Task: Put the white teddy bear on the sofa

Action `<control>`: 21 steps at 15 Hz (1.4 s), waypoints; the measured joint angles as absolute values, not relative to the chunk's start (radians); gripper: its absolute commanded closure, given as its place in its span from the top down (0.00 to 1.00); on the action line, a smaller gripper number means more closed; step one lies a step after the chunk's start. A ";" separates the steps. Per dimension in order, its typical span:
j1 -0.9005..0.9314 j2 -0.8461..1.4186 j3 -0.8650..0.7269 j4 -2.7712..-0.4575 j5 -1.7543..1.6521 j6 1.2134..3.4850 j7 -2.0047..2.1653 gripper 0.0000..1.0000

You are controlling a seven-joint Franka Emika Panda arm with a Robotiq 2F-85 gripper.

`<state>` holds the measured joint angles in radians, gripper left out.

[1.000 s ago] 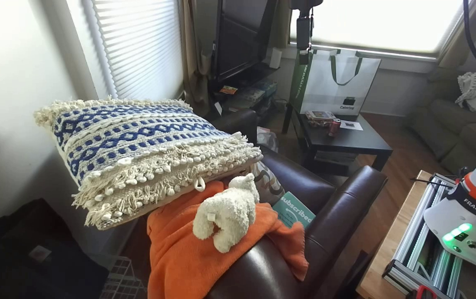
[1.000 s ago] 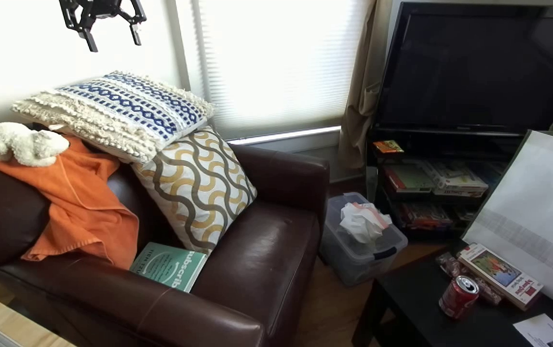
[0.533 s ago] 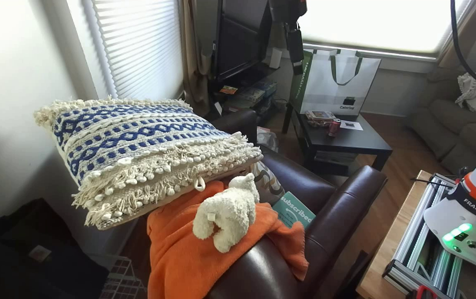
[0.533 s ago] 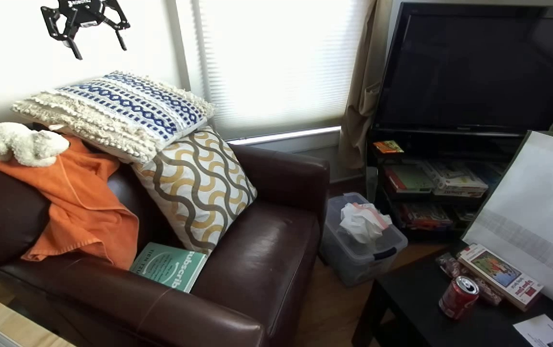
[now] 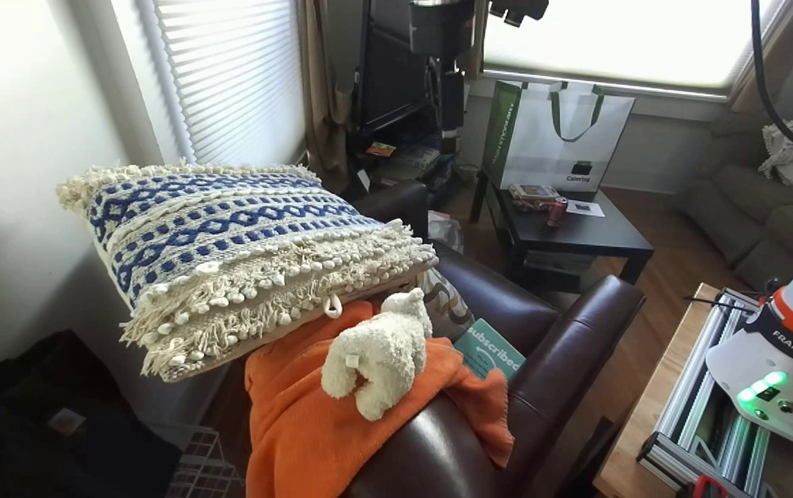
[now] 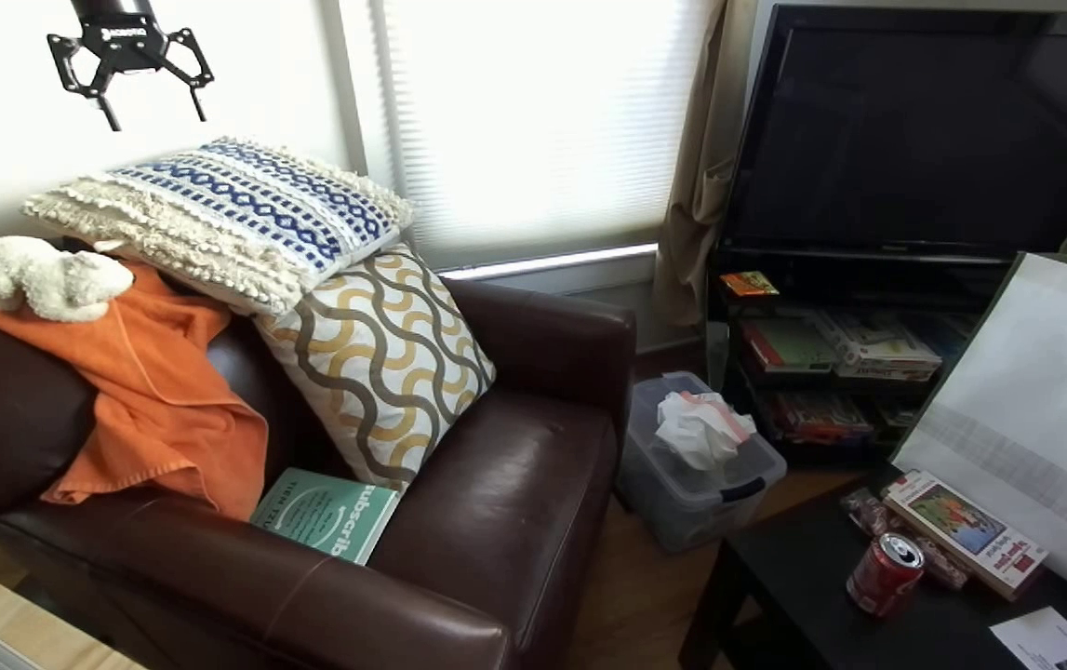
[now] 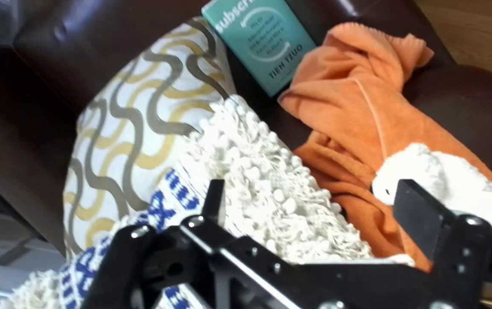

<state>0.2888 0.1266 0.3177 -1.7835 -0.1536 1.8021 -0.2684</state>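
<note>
The white teddy bear lies on an orange cloth over the top of the dark brown sofa's back. In an exterior view, the bear is left of the sofa seat. My gripper is open and empty, in the air above the fringed pillow; it hangs edge-on in an exterior view. In the wrist view, the gripper's jaws stand wide apart above the pillow's fringe. The bear shows behind the right finger, partly hidden by it.
A blue-and-white fringed pillow rests atop the sofa back beside the bear, over a wavy-patterned pillow. The orange cloth drapes down toward a green book on the seat. A plastic bin and black table stand beyond.
My gripper has moved lower and leftward in both exterior views, staying open. The bear, pillows and sofa have not moved.
</note>
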 measured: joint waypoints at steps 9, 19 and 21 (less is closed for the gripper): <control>0.339 0.160 0.400 -1.901 0.033 1.921 -0.475 1.00; 0.357 0.156 0.407 -1.911 -0.025 1.942 -0.522 1.00; 0.381 0.160 0.423 -1.910 -0.080 1.963 -0.554 1.00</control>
<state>0.3808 0.1603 0.4227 -1.9105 -0.0803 1.9629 -0.5544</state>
